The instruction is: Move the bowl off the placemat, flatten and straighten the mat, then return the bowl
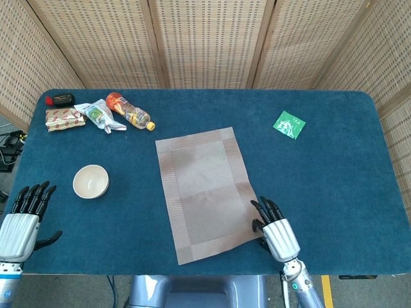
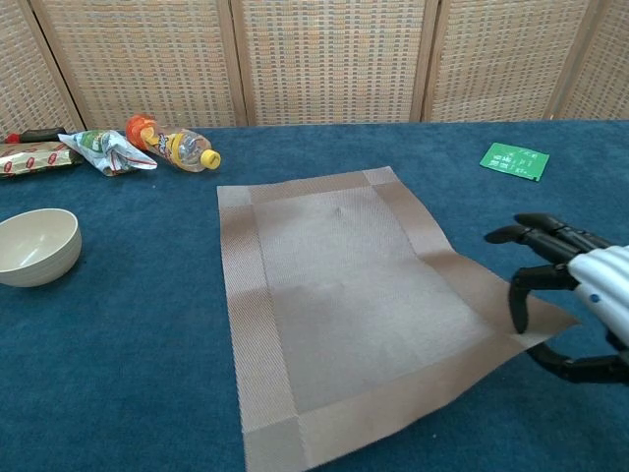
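Right fingers [image 2: 536, 278]: pinching the placemat's [image 1: 207, 189] near right corner.
Left fingers [image 1: 35, 196]: spread, holding nothing, at the desk's [image 1: 334, 173] near left corner.
Placemat: mid-desk, skewed.
Bowl [image 1: 90, 181]: off the mat, toward the left edge.

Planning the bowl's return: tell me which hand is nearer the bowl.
Left. The left hand hovers at the table's near-left edge, just below-left of the bowl. The right hand is across the table at the placemat's near-right corner, with the mat between it and the bowl.
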### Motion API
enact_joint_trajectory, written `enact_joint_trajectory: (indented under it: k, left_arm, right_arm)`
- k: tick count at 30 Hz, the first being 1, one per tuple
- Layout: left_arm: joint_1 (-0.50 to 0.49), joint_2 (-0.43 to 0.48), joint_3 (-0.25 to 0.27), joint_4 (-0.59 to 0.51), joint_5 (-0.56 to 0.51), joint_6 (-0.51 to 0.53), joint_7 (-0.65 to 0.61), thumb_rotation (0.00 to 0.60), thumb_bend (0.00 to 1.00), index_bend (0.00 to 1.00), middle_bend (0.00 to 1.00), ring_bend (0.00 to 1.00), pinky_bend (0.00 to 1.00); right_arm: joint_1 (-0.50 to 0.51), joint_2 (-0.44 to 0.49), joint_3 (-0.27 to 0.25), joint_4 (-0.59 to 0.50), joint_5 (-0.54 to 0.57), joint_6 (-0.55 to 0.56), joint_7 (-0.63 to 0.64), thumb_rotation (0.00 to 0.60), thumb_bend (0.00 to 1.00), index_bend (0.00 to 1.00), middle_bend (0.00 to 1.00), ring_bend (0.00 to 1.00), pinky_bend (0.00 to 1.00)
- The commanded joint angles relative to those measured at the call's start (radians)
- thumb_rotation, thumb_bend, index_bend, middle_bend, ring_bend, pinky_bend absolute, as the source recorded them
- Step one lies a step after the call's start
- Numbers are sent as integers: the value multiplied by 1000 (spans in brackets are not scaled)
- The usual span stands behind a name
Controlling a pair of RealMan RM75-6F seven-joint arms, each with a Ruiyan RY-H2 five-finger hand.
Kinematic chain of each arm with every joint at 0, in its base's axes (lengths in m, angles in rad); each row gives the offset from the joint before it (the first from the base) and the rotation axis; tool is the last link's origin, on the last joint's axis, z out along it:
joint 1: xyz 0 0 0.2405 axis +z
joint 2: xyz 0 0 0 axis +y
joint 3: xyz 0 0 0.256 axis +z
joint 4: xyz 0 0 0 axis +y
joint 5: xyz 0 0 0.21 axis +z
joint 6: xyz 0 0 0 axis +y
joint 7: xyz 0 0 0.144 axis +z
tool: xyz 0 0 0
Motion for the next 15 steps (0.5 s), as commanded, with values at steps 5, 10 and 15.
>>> enact_joint_trajectory:
  k: [5, 10, 15]
  left_arm:
    - [0, -10, 6, -1, 17, 2, 16, 600, 55, 6, 0, 0, 0]
    - [2, -21, 3, 5, 30, 14, 18, 600, 54, 6, 0, 0, 0]
    - [4, -32, 5, 13, 45, 23, 18, 600, 55, 6, 0, 0, 0]
  right_arm:
    - [-10, 92, 75, 22, 72, 10, 42, 600, 663, 725, 242, 54, 197]
    - [51, 121, 189, 38, 153, -61, 34, 600, 661, 741, 269, 87, 229]
    - [140, 101, 301, 109, 193, -93, -3, 600, 657, 747, 289, 108, 252]
